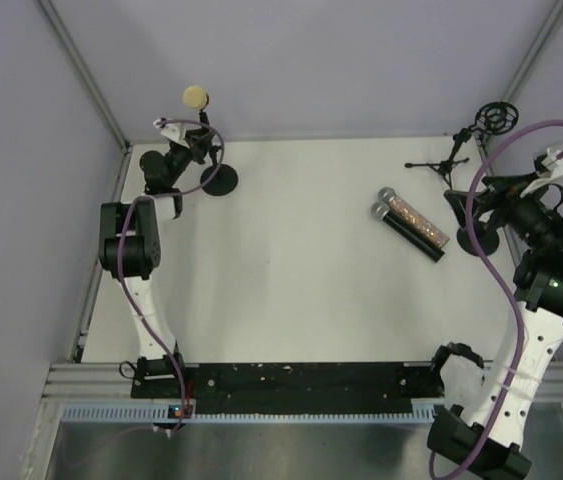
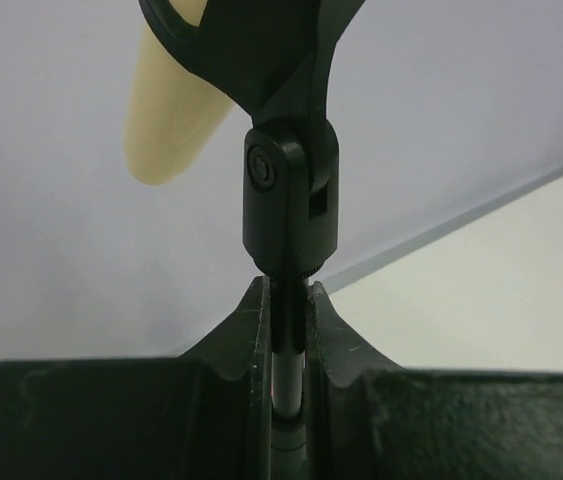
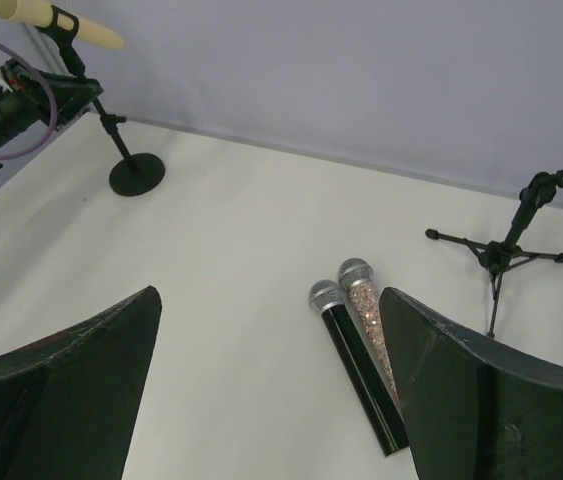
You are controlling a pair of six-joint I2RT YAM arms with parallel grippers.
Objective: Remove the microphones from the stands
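The cream microphone (image 1: 195, 96) is sitting in the clip (image 2: 261, 40) at the top of the round-based stand (image 1: 219, 180), which is standing at the far left corner of the worktop (image 1: 301, 280). The microphone is tilting up and away from the clip.

The likeliest trouble is the clip gripping harder than expected. A pull along the microphone would then be dragging the whole stand, tipping it or sliding its base unless the pole is being held firmly. A grip this high on a thin pole is also likely to twist or slip. The swivel joint (image 2: 286, 195) could fold under load and swing the microphone off line.

The left end effector (image 2: 289, 300) is pinching the stand's pole (image 2: 287, 375) just beneath that joint, with its fingers pressed together on the metal. It is bracing the stand, not touching the microphone. The right end effector (image 3: 269, 295) is hanging spread wide and holding nothing, well apart from the stand. It is hovering above a black microphone (image 3: 361, 380) and a glittery pink one (image 3: 371, 330), which are lying side by side. An empty tripod stand (image 3: 501, 250) is standing beyond them.
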